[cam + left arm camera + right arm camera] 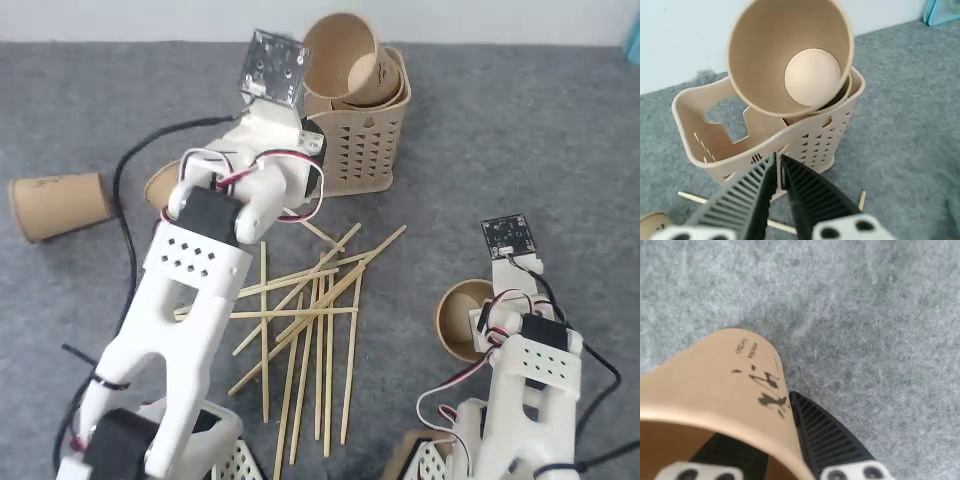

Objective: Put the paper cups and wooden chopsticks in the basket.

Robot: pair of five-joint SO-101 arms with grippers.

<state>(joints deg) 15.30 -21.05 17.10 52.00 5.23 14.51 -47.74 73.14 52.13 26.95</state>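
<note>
Beige perforated plastic forms the upright basket [365,150] at the far side of the grey felt table [520,130], and a tan leaning paper cup [345,55] is propped in it. Through this cup's open mouth its round base is seen in the left wrist view, where the left gripper [777,161] is shown just before the basket, its black ribbed fingers [805,192] almost together on nothing. Thin wooden chopsticks [300,312] are seen scattered in the high view, long axes mostly running toward the basket. A fallen paper cup [58,205] lies sideways, mouth away from the left arm. The right gripper [784,412] is clamped on the wall of a held paper cup [715,385].
</note>
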